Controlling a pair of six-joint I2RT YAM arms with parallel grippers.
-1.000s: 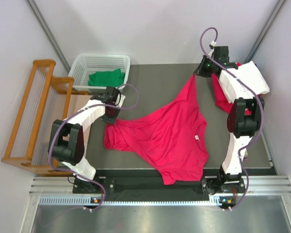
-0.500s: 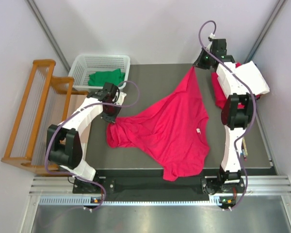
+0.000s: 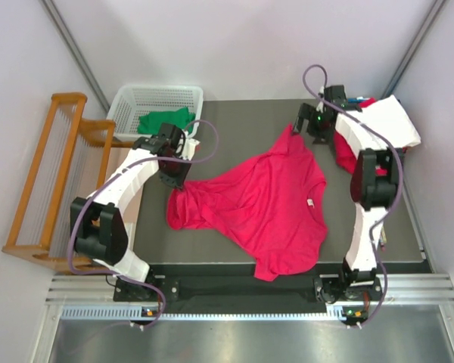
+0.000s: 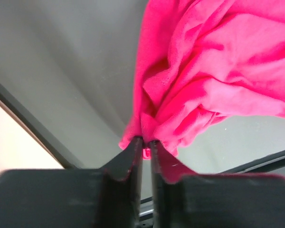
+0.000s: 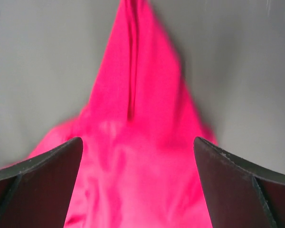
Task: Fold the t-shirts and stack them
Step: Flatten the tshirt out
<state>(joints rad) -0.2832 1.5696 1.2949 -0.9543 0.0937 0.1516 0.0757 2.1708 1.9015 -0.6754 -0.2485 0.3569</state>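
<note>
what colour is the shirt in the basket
Green; the shirt shows best in the top external view.

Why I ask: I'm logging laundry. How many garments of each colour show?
Pink-red: 2, the spread shirt and a folded piece at the far right.
Green: 1, the green garment in the basket.
White: 1, the white garment at the far right.
Total: 4 in view.

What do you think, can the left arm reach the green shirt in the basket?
Probably yes: the green shirt lies uncovered in the open basket, close by the left gripper. But that gripper is only starting to open on the red shirt, so it must finish letting go first.
</note>
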